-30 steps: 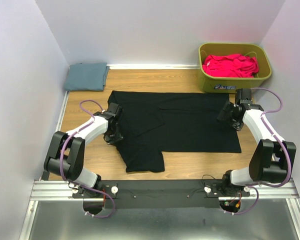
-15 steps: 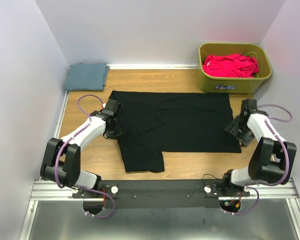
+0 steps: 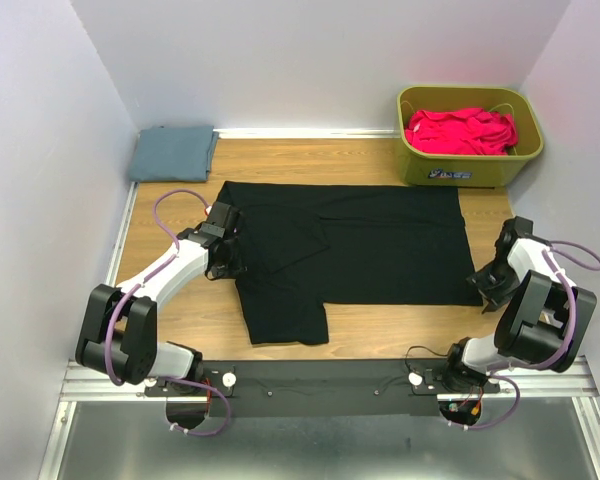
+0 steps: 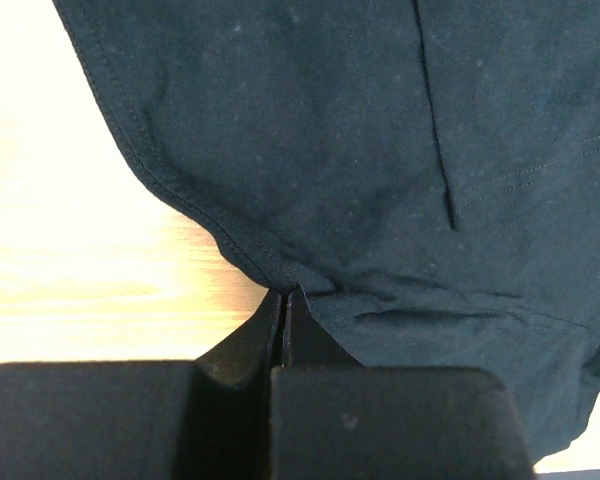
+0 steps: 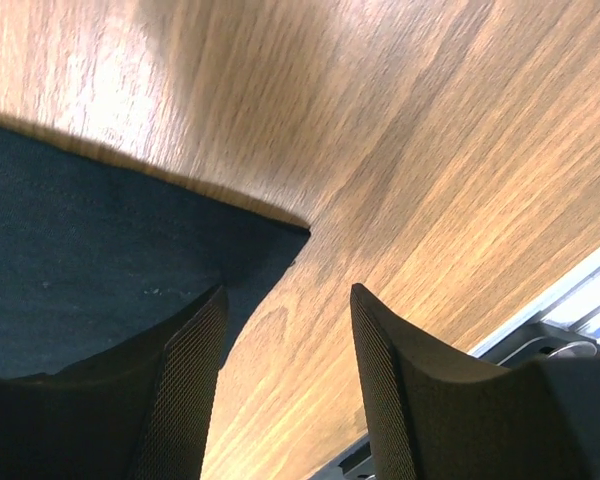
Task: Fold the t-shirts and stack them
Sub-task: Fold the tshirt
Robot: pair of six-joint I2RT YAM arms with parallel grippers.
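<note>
Black t-shirt (image 3: pixel 380 240): left fingers (image 4: pixel 235 355) clench its hem, right fingers (image 5: pixel 175 400) spread apart, straddling its corner.

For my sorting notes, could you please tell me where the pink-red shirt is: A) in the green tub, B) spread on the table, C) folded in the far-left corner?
A: the pink-red shirt lies bunched inside the green tub; the black shirt is what lies spread out.

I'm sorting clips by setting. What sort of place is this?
Likely a robot lab test cell, not a home: bare white walls box in a small wood table, a left arm and right arm are bolted at its near edge, and a black shirt lies spread for folding.
</note>
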